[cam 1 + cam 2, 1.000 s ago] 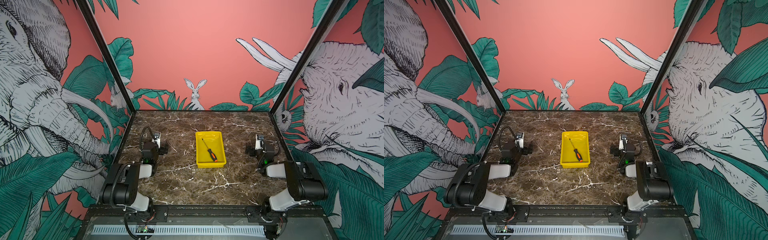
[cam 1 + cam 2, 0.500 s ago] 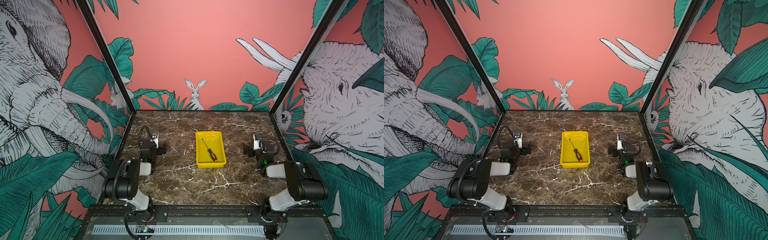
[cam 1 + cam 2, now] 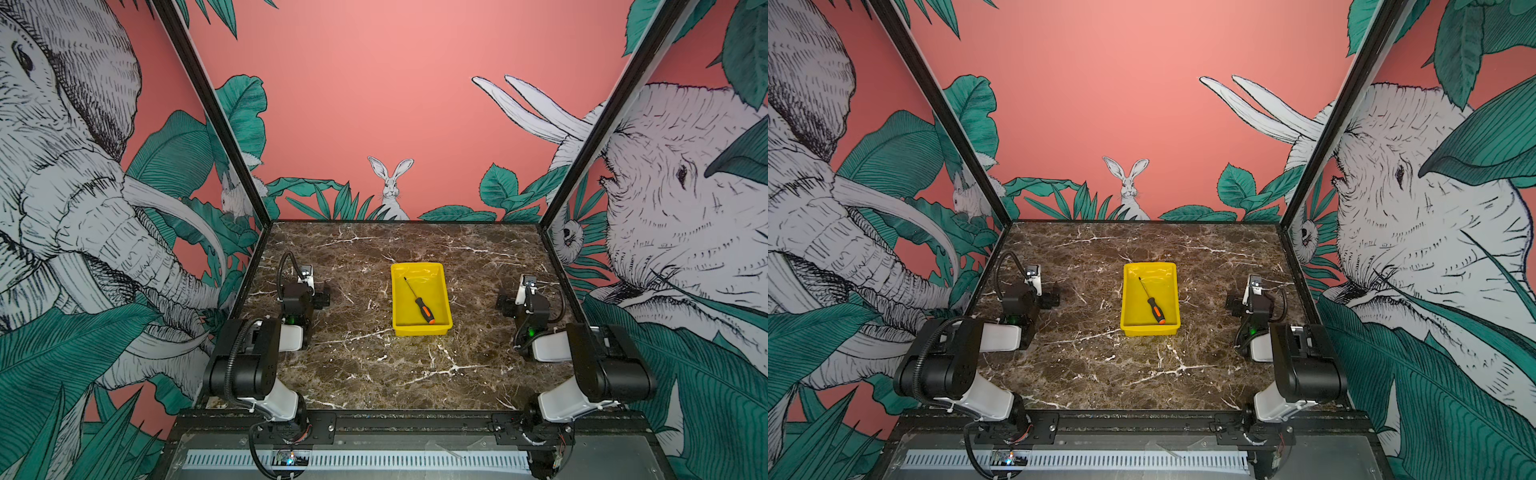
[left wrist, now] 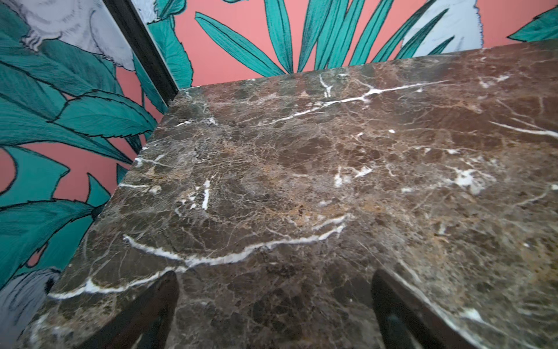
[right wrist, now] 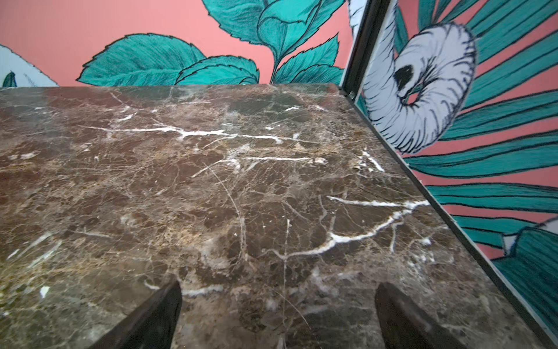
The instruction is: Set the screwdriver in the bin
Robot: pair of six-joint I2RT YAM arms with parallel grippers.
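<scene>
Marble tabletop [image 3: 374, 365] w/ screwdriver [image 3: 419, 300] lying diagonally inside yellow bin [image 3: 420, 330].
L gripper [image 4: 274, 275] & R gripper [image 5: 277, 285]: fingers spread wide, nothing between.

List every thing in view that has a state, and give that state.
bin: upright on the table, one tool inside
screwdriver: lying diagonally in the bin, orange cap at the near end, unheld
left end effector: open, empty, apart from the bin
right end effector: open, empty, apart from the bin

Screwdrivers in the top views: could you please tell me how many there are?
1. The screwdriver lies diagonally inside the yellow bin, its orange-tipped handle toward the near wall. None shows on the marble table, and little of it is hidden.
</scene>
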